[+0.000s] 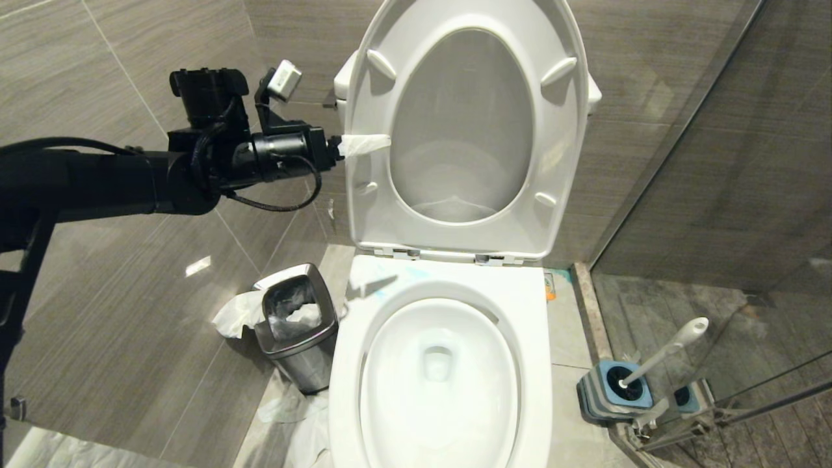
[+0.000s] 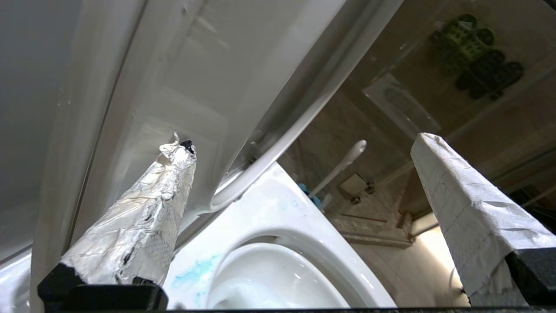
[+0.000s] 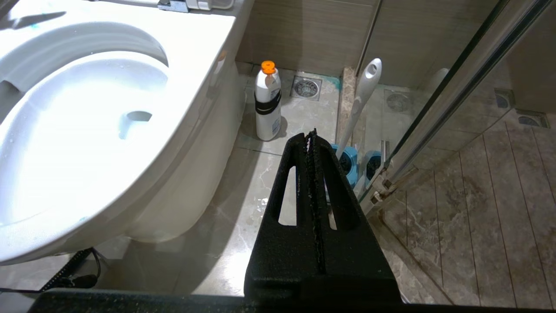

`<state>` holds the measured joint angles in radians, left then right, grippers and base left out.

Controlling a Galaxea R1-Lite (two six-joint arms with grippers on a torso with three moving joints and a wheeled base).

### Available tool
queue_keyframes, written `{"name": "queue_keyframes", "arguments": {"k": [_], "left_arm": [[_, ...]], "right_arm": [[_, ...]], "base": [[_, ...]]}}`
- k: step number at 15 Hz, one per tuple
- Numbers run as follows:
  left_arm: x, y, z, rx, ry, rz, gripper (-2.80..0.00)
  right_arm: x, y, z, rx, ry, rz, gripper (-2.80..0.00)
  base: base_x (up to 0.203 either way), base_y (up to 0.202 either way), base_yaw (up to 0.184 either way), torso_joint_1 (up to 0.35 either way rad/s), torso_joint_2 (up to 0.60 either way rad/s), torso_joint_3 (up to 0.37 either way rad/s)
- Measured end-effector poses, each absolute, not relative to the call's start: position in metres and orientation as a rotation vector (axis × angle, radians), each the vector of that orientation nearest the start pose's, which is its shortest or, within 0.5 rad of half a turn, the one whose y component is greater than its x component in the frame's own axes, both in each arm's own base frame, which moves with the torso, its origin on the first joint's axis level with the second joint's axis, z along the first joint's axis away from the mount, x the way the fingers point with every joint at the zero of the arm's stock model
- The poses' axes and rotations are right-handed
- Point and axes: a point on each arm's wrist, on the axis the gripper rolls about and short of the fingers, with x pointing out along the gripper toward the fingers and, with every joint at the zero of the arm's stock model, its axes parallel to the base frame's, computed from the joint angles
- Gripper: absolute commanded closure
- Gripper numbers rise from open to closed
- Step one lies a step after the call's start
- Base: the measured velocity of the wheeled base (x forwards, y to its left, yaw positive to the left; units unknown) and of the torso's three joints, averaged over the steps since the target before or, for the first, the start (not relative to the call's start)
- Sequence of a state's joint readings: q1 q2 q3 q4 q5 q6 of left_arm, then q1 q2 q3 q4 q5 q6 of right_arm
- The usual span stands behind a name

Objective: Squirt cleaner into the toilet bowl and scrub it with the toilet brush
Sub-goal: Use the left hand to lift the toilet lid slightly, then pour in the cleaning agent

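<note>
Grey-tiled bathrm, marble floor (image 3: pixel 243 174), toilet bowl (image 1: pixel 390 390) lid up, left gripper (image 1: pixel 364 144) fingers wide, right gripper (image 3: pixel 313 139) fingers closed empty

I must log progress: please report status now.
Left gripper open, at raised seat. Right gripper shut, empty. Cleaner and toilet brush untouched. Toilet bowl unobstructed.

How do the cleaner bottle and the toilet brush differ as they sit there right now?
The cleaner bottle stands upright and loose on the floor beside the toilet; the toilet brush leans tilted, its head down in a blue holder. The bottle is short and stout with an orange cap; the brush handle is long and slim. Both are mainly white, and no fingers touch either.
</note>
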<state>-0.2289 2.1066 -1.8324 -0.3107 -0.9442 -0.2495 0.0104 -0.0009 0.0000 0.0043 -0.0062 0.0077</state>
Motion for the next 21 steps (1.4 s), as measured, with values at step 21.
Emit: {"name": "queue_keyframes", "arguments": {"k": [21], "left_arm": [[0.4,-0.122,0.324,-0.566,0.152,-1.066,-2.8]], "right_arm": [[-0.023,0.0,0.075,0.007,0.004,0.005,0.0]], "base": [[0.0,0.0,0.0,0.0,0.0,0.0]]}}
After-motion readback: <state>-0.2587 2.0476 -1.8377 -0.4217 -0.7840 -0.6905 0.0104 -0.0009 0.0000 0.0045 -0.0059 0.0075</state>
